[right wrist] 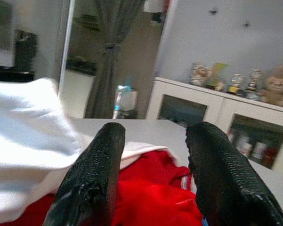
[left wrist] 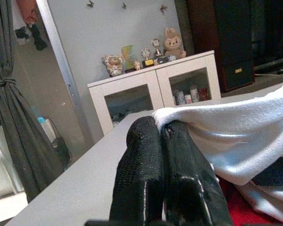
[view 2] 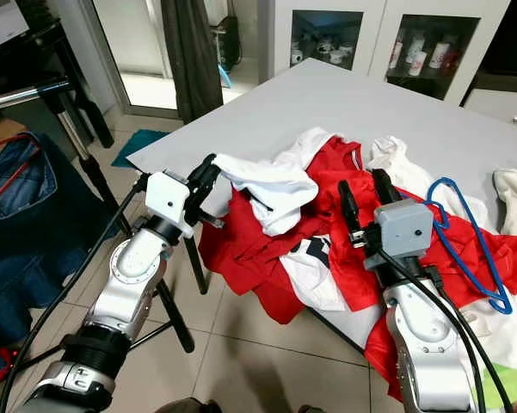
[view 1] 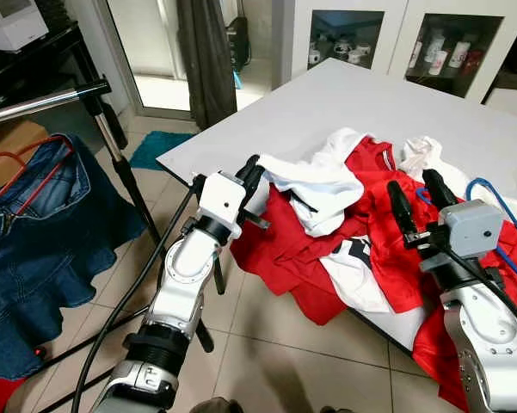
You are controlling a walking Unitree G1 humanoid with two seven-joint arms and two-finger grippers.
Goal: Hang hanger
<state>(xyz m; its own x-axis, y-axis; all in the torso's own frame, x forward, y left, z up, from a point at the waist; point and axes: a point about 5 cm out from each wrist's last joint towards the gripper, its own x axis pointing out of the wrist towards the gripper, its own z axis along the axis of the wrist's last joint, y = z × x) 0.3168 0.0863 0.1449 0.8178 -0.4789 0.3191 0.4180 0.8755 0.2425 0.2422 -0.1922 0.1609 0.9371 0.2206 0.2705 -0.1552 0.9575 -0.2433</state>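
Denim garment (view 1: pixel 34 249) on red hanger (view 1: pixel 21 159), far left on rail (view 1: pixel 43 101). Left gripper (view 1: pixel 251 176) jaws pinching white garment (view 1: pixel 314 185) at table (view 1: pixel 344 95) edge. Right gripper (view 2: pixel 363 196) jaws spread above red shirt (view 2: pixel 327 224). Blue hanger (view 2: pixel 464 241) lies on clothes, far right.

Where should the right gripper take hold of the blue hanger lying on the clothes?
Probably the blue hanger by its long bare side, coming from above: it lies flat on the red garment, just right of the open right gripper.
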